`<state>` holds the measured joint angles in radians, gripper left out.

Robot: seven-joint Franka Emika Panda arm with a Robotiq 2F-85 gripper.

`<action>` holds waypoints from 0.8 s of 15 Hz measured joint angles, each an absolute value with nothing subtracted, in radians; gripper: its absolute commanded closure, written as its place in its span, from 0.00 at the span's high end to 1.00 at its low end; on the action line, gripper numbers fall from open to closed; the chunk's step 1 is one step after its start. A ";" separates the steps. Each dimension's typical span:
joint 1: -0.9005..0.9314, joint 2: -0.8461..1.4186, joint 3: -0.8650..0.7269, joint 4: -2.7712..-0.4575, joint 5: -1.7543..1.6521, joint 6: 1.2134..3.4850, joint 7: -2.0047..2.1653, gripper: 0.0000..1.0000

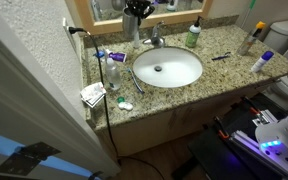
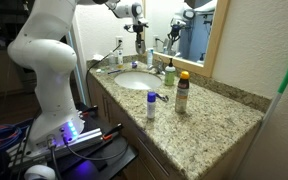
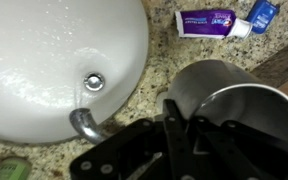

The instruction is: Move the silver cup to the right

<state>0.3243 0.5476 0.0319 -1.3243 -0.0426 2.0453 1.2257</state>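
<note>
The silver cup [image 3: 239, 95] is a plain metal tumbler. In the wrist view it is seen from above, at the right, beside the sink. My gripper [image 3: 184, 110] has its two black fingers close together over the cup's near wall, one outside and one inside the rim, so it is shut on the rim. In both exterior views the gripper [image 1: 134, 16] [image 2: 139, 28] hangs at the back of the counter next to the mirror, with the cup [image 1: 132, 31] [image 2: 140, 44] under it, left of the chrome faucet [image 1: 156, 40]. The cup is lifted clear of the counter.
The white sink [image 1: 167, 68] fills the counter's middle, and its faucet [image 3: 84, 125] curves over the bowl. A toothpaste tube [image 3: 209, 20] lies and a clear plastic bottle [image 1: 112, 72] stands to one side. A green bottle [image 1: 193, 36] stands beyond the faucet. Small bottles [image 2: 182, 92] [image 2: 151, 104] stand further along.
</note>
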 measured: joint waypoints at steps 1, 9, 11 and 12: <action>0.325 0.501 0.030 -1.328 -0.066 1.988 1.232 0.02; 0.281 0.106 -0.055 -1.512 -0.054 1.921 1.472 0.07; 0.264 0.025 -0.071 -1.573 -0.032 1.924 1.480 0.07; 0.261 0.004 -0.073 -1.594 -0.029 1.926 1.481 0.02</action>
<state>0.2606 0.0036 -0.0727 -1.5937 -0.0286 1.9259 1.4813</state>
